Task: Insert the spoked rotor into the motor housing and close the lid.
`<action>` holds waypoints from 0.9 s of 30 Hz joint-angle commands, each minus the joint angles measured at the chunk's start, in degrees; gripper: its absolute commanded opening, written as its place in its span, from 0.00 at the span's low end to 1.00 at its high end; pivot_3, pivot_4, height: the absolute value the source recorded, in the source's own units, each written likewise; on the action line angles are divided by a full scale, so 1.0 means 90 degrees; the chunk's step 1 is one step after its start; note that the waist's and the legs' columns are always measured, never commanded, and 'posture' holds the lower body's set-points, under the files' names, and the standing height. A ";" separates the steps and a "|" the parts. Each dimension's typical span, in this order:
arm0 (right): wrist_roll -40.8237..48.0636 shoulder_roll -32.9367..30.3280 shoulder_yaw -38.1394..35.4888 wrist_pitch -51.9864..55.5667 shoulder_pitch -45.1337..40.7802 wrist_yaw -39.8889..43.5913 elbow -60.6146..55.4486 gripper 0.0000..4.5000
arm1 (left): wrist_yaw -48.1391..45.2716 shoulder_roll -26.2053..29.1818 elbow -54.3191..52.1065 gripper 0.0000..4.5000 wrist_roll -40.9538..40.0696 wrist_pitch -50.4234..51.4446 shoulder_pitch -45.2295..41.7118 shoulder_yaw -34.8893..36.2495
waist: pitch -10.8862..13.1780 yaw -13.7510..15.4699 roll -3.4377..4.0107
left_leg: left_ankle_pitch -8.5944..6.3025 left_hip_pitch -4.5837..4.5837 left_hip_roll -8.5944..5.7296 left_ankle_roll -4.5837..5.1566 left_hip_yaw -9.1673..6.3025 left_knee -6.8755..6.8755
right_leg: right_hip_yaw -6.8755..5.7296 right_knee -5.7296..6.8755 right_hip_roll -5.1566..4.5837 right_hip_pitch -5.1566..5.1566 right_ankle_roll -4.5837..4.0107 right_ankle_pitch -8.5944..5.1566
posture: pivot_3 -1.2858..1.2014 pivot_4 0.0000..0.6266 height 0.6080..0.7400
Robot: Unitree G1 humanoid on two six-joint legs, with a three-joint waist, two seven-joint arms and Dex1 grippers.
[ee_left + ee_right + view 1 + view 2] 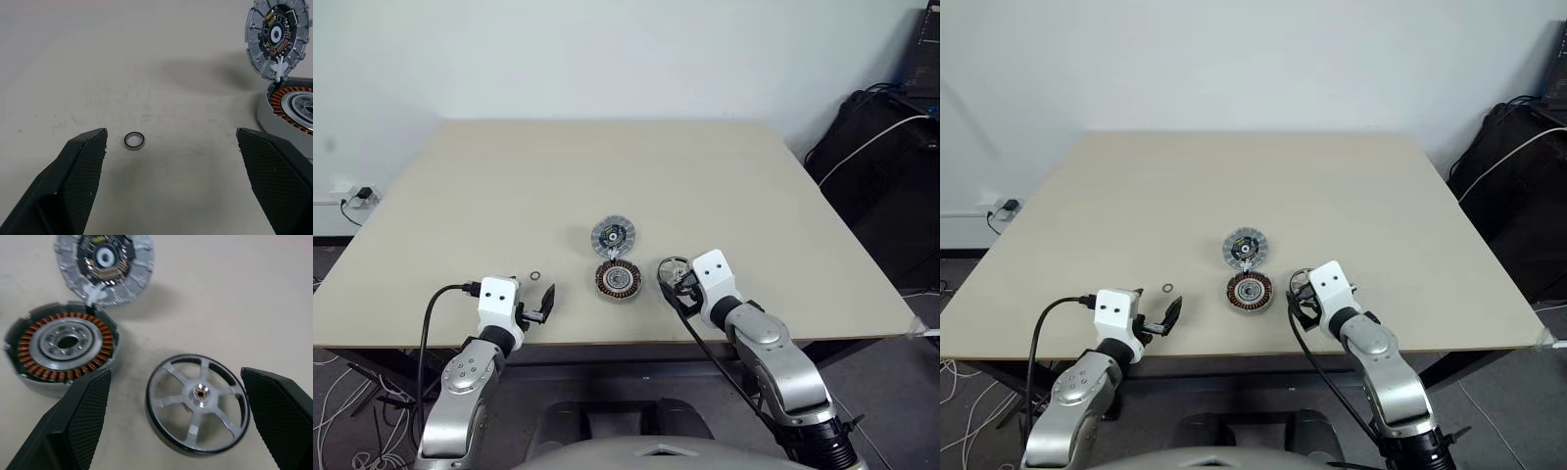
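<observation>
While only the rotor lies apart on the table [509,186], nothing of the task looks done yet: the spoked rotor [198,403] rests flat on the tabletop just right of the motor housing [618,280], whose ring of copper windings faces up with its centre unfilled, and the lid [613,235] stands raised open on the housing's far side, dark-centred face toward the robot, joined to the housing's far rim. Both insertion and closing remain. A tiny washer ring [133,141] sits alone on the table to the left of the housing. At the near edge, the right gripper [173,421] points forward and slightly down toward the left, its two fingers spread wide to either side of the rotor and grasping nothing; whether a fingertip touches the rotor's rim cannot be told. Further left along the near edge, the left gripper [171,139] points forward and a little downward, fingers likewise released and wide apart, empty, with the washer lying just ahead between them.
</observation>
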 commanded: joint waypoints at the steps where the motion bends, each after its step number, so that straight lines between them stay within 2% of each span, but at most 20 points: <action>1: 0.0070 0.0011 -0.0029 -0.0158 -0.0114 0.0097 -0.0145 1.00 | 0.0069 0.0027 -0.0276 0.99 0.0107 -0.0210 -0.0142 0.0022 | 0.0000 0.0003 -0.0001 | 0.0000 0.0000 0.0000 0.0000 0.0000 0.0000 | 0.0000 0.0000 0.0000 0.0000 0.0000 0.0000 | 0.52 0.00 1.00; 11: 0.0096 -0.0022 -0.0066 -0.0101 -0.0052 0.0121 -0.0143 1.00 | -0.0095 0.0087 -0.0289 0.99 -0.0033 0.0000 -0.0072 0.0062 | 0.0000 0.0003 -0.0001 | 0.0000 0.0000 0.0000 0.0000 0.0000 0.0000 | 0.0000 0.0000 0.0000 0.0000 0.0000 0.0000 | 0.52 0.00 1.00; 17: 0.0107 0.0005 -0.0075 -0.0038 -0.0059 0.0103 -0.0132 1.00 | 0.0150 0.0009 -0.0230 0.99 -0.0051 0.0414 -0.0181 0.0183 | 0.0000 0.0003 -0.0002 | 0.0000 0.0000 0.0000 0.0000 0.0000 0.0000 | 0.0000 0.0000 0.0000 0.0001 0.0000 0.0000 | 0.52 0.00 1.00; 27: 0.0119 0.0111 -0.0027 0.0039 -0.0164 0.0068 -0.0081 1.00 | 0.0702 -0.0099 0.0857 0.99 0.0101 0.1146 -0.1521 0.0334 | -0.0003 0.0005 -0.0008 | 0.0002 0.0001 -0.0002 0.0002 -0.0001 0.0005 | -0.0001 0.0004 0.0008 0.0006 0.0008 0.0005 | 0.52 0.00 1.00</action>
